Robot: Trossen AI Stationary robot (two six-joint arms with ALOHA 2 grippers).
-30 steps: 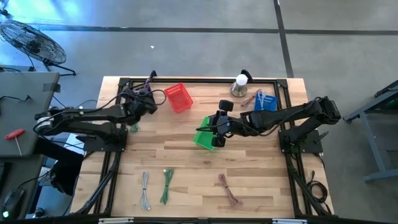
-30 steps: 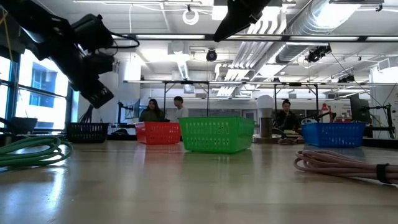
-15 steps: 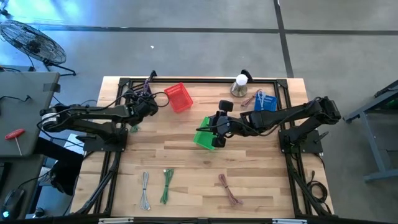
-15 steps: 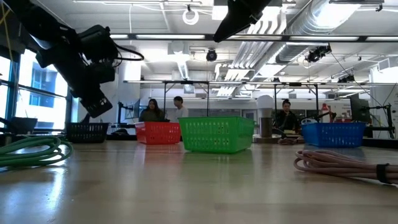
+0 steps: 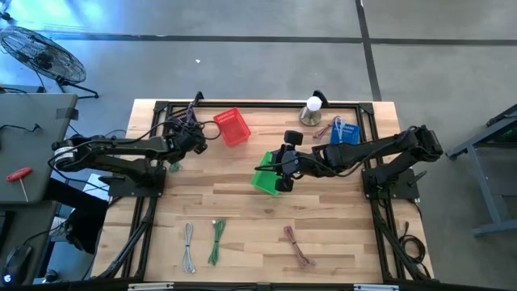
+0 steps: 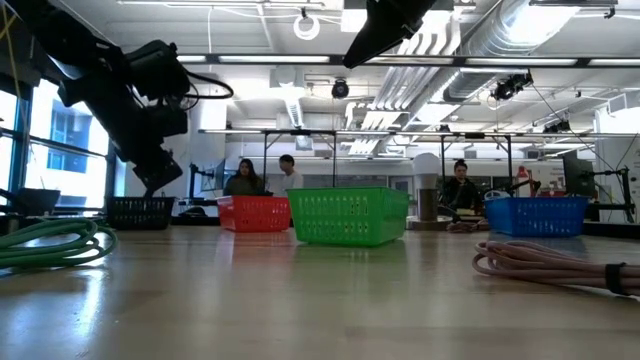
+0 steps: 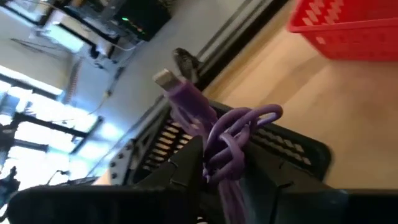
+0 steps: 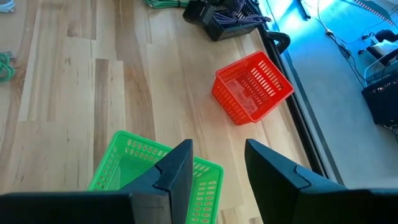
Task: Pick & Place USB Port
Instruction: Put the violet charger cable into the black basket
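The left gripper (image 7: 221, 171) had its jaws part open, letting go of a coiled purple USB cable (image 7: 219, 134), the loops bunched between them and the silver plug end (image 7: 165, 78) sticking out beyond. In the high view this gripper (image 5: 196, 136) hung above the bench, with the red plastic basket (image 5: 233, 126) just ahead of its jaws and a black basket (image 7: 283, 146) close under them.

The cable looked light and limp. A grip on the bundled middle seemed the safest hold, since a single loop would likely slide out and the free plug end would swing. It is not fragile, but the loose loops could snag on a basket rim, so a release well inside the walls appeared wise.

The right gripper (image 8: 214, 168) waited with its jaws apart, directly over the green plastic basket (image 8: 134, 165), taking up the space above it. Farther behind its jaws sat the blue basket (image 5: 344, 132) and a white-and-metal lamp-like object (image 5: 312, 109).

Other coiled cables lay on the wooden bench (image 5: 242, 218) well behind both jaws: a grey one (image 5: 189, 246), a green one (image 5: 216, 241) and a pinkish one (image 5: 297, 246). None stood between the left jaws and the red basket.
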